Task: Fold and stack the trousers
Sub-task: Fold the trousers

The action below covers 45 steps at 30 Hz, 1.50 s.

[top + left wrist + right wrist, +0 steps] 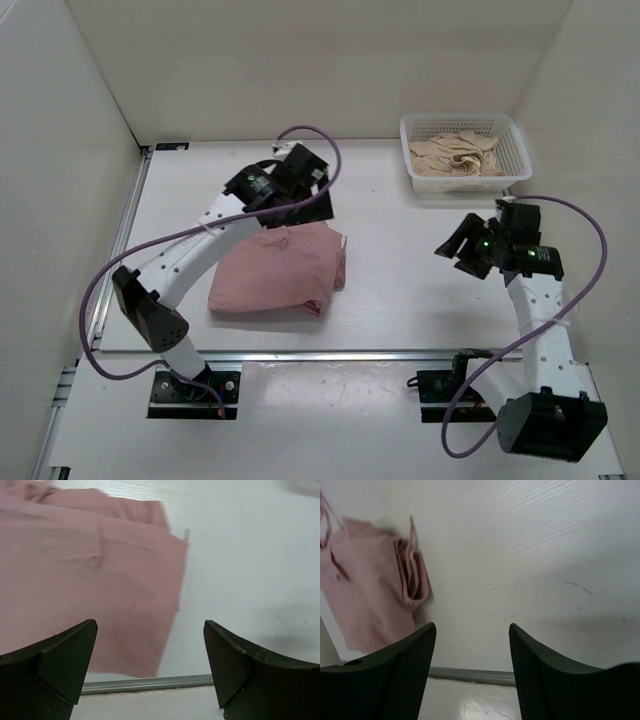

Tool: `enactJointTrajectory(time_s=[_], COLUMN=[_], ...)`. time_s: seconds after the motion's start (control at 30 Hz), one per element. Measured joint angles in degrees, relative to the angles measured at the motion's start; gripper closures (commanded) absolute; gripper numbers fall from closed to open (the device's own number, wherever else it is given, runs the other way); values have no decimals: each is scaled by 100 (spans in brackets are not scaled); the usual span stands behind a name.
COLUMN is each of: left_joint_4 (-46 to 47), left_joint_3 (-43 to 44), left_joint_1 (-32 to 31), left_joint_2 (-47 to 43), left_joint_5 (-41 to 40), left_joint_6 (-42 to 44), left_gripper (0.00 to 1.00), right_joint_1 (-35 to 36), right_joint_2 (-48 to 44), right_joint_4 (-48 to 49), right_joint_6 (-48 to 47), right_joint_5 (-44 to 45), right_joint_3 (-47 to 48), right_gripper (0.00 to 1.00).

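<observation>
The dusty-pink trousers (280, 270) lie folded in a compact bundle on the white table, left of centre. They also show in the left wrist view (85, 575) and in the right wrist view (375, 590), where the stacked fold edges and a drawstring show. My left gripper (318, 208) hangs above the bundle's far right corner, open and empty. My right gripper (452, 246) is raised over bare table to the right of the bundle, open and empty.
A white mesh basket (505, 172) at the back right holds a crumpled beige-cream garment (458, 155). White walls close in the table at the back and sides. A metal rail (330, 353) runs along the near edge.
</observation>
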Motion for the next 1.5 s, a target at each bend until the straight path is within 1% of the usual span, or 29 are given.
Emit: enactJointTrajectory(time_s=[0.03, 0.13, 0.2, 0.27, 0.33, 0.37, 0.47, 0.63, 0.67, 0.73, 0.77, 0.8, 0.83, 0.9, 1.03, 1.27, 1.4, 1.5], left_joint_4=[46, 116, 31, -28, -142, -164, -199, -168, -173, -184, -190, -188, -195, -203, -227, -273, -278, -269], left_joint_3=[-162, -1005, -1718, -2365, -2844, -3014, -3209, -3204, -3195, -3171, -3161, -3156, -3143, -3128, -3071, -2924, -2907, -2909], left_joint_1=[210, 817, 1207, 1453, 1652, 1735, 1945, 2173, 2205, 2253, 2277, 2293, 2304, 2339, 2404, 2647, 2647, 2647], left_joint_2=[-149, -817, -1338, -1794, -2155, -2306, -2673, -3082, -3091, -3073, -3067, -3067, -3067, -3069, -3073, -3191, -3250, -3237], left_joint_5=[11, 28, 33, 98, 195, 249, 332, 378, 382, 396, 404, 411, 413, 417, 435, 476, 535, 629], left_joint_6=[0, -17, -63, -125, -175, -188, -225, -197, -175, -153, -144, -133, -129, -105, -20, 125, 151, 190], left_gripper=[0, 1, 1, 1, 1, 1, 1, 1, 1, 1, 1, 1, 1, 1, 1, 1, 1, 1], right_joint_1=[212, 1268, 1980, 2559, 3095, 3311, 3823, 4376, 4459, 4618, 4664, 4699, 4723, 4758, 4850, 5007, 4802, 4535], right_joint_2=[74, 643, 1261, 1867, 2422, 2664, 3342, 4308, 4472, 4780, 4898, 5007, 5119, 5278, 5283, 4922, 4854, 4944], right_joint_4=[57, 251, 452, 656, 885, 984, 1113, 1309, 1340, 1416, 1429, 1427, 1423, 1368, 1163, 702, 664, 570], right_joint_6=[-35, -122, -142, -131, -96, -90, -55, 0, 13, 55, 66, 74, 81, 149, 216, 92, -59, -184], right_joint_5=[-66, -363, -619, -778, -855, -879, -949, -855, -817, -758, -730, -688, -634, -538, -214, 267, 317, 278], right_joint_3=[9, 144, 365, 595, 789, 876, 1228, 1930, 2028, 2168, 2201, 2243, 2299, 2448, 2841, 3897, 4323, 4371], right_gripper=[35, 25, 24, 24, 24, 26, 26, 26, 29, 33, 38, 57, 74, 100, 100, 100, 100, 100])
